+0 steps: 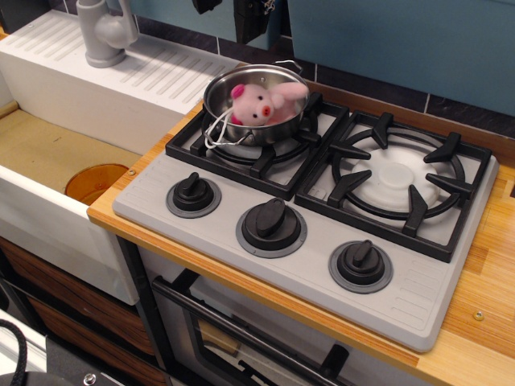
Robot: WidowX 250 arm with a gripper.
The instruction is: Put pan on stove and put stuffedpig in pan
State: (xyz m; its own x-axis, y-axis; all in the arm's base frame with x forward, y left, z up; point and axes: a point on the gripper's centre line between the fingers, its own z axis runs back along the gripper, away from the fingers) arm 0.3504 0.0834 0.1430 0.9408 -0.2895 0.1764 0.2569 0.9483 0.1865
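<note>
**Stuffedpig sat in the pan on the left burner**

Stuffedpig point(259, 103) was lying inside the pan point(256, 100), snout facing the camera, one pink foot poking up over the right side of the rim. Its white string loop point(216, 133) hung out over the pan's front-left edge, next to the wire handle. The pan itself sat on the left burner grate point(256, 146) of the grey stove point(322, 241), pretty much centred on it. The right burner grate point(398, 178) had only its white disc showing, and the three black knobs point(272, 223) lined the front.

Only one view, so that's all I've got. The gripper point(245, 12) was up at the very top edge, above the pan and clear of the pig, mostly cropped out. It wasn't holding anything, but honestly couldn't tell how the jaws stood. Off to the left was the white sink point(64, 161) with its grey faucet point(105, 32), and the wooden countertop point(475, 322) ran round the stove.
</note>
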